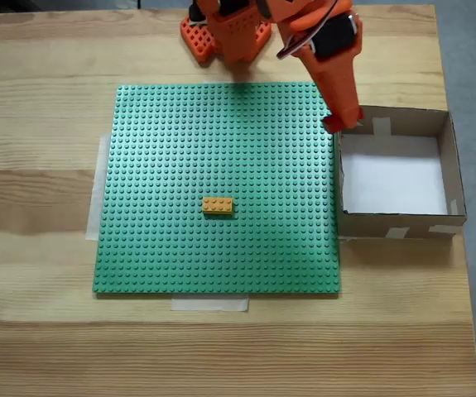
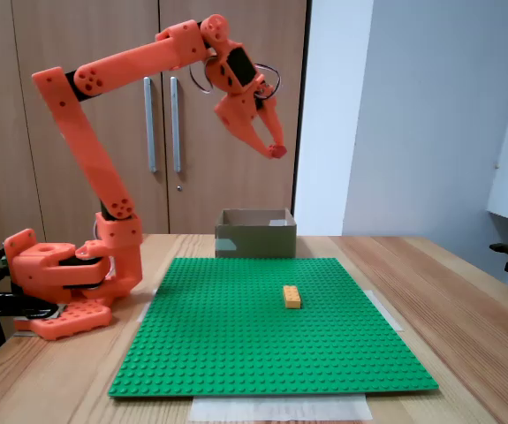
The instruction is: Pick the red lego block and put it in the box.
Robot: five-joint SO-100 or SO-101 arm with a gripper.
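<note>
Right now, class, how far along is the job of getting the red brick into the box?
Done: the red lego block looks lifted, pinched in the gripper. In hand: it hangs above the left wall of the box in a fixed view. Left: move over the white floor, bare so far, and release.
</note>
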